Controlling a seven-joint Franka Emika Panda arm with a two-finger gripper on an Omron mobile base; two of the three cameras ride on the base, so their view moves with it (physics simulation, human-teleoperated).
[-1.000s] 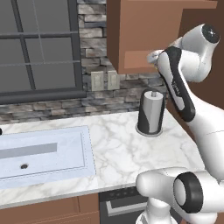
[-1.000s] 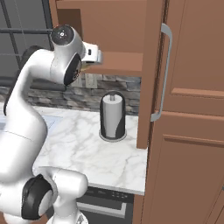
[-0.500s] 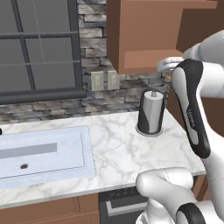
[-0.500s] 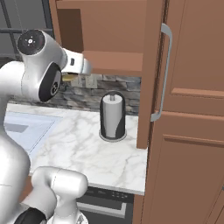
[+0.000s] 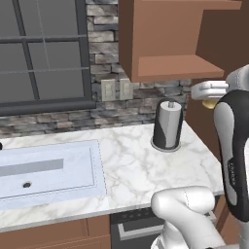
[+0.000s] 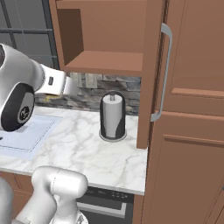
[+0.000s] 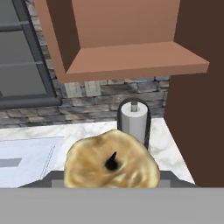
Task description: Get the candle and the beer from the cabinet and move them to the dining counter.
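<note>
Robot hand carrying the candle away from the open cabinet.
Left to right: sink, paper towel roll [image 5: 167,125], then the hand [image 5: 210,92] pinching the candle [image 7: 111,160] by its sides. It looks light, rigid and waxy-slick, so a firm side grip suits.

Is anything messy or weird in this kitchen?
Nothing is spilled or broken. The cabinet hangs open with a bare shelf, and the paper towel roll stands upright. The candle sits in the tool, not on a surface.
</note>
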